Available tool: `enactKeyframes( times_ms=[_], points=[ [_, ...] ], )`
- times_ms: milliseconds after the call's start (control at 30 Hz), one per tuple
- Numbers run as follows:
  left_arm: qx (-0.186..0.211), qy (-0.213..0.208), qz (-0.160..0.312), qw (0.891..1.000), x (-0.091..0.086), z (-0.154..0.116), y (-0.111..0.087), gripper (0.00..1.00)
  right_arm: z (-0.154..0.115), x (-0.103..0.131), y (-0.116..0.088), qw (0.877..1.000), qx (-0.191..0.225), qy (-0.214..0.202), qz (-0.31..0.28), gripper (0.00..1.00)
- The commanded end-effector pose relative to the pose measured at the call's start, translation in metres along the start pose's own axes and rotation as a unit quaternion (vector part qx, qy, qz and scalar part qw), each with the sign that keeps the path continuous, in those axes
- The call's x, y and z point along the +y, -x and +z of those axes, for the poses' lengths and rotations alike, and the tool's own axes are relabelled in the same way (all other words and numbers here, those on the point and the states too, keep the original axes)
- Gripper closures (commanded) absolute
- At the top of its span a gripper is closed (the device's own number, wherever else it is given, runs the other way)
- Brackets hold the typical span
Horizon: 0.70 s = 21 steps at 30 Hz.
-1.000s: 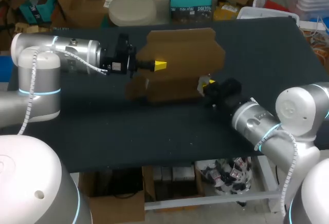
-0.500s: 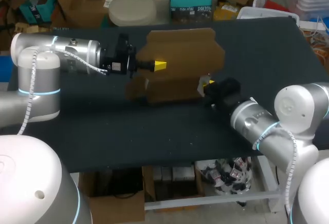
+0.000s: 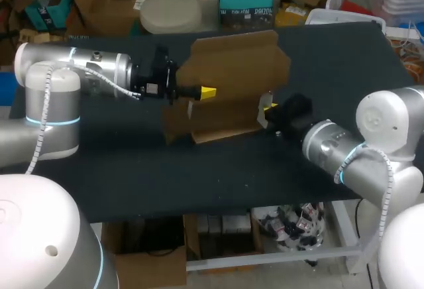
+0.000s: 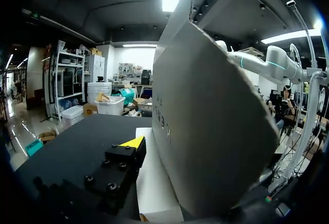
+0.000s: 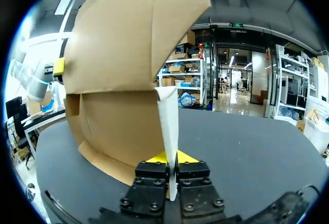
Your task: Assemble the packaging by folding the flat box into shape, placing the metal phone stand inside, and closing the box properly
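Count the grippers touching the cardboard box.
2. The left gripper is against the box's left side; the right gripper is shut on a flap at its right end.

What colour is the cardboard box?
The box is brown, clearest in the head view.

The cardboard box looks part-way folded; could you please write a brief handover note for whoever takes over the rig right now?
Right hand: shut on the box's side flap.
Left hand: at the box's opposite side; its grip cannot be made out.
Box: standing on the table between both hands, partly folded, top panel upright and open.
Done: box raised from flat.
Left: finish forming it, put in the phone stand (not in view), close it.
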State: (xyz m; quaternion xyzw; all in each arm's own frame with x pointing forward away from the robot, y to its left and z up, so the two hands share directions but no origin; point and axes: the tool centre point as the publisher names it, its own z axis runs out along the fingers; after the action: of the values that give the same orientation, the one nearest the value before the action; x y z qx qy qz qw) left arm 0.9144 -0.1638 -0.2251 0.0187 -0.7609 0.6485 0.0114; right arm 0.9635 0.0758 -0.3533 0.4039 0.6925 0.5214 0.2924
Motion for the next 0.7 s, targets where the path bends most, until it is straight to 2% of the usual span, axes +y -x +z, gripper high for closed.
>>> enactKeyframes(
  times_ms=[33, 267, 467, 700],
  points=[
    [-0.005, 0.002, 0.003, 1.000, 0.000, -0.001, -0.005, 0.00, -0.004, 0.010, 0.005, 1.000, 0.018, -0.023, 0.002, 1.00],
    [-0.014, 0.013, 0.031, 0.999, 0.004, -0.005, -0.016, 0.00, -0.009, 0.013, 0.008, 0.998, 0.035, -0.048, 0.007, 1.00],
    [-0.018, 0.025, 0.049, 0.998, 0.011, -0.010, -0.028, 0.00, -0.013, 0.009, 0.015, 0.997, 0.060, -0.043, 0.021, 1.00],
    [-0.025, 0.038, 0.053, 0.998, 0.022, -0.022, -0.039, 0.00, -0.020, 0.011, 0.022, 0.992, 0.113, -0.048, 0.027, 1.00]
  ],
)
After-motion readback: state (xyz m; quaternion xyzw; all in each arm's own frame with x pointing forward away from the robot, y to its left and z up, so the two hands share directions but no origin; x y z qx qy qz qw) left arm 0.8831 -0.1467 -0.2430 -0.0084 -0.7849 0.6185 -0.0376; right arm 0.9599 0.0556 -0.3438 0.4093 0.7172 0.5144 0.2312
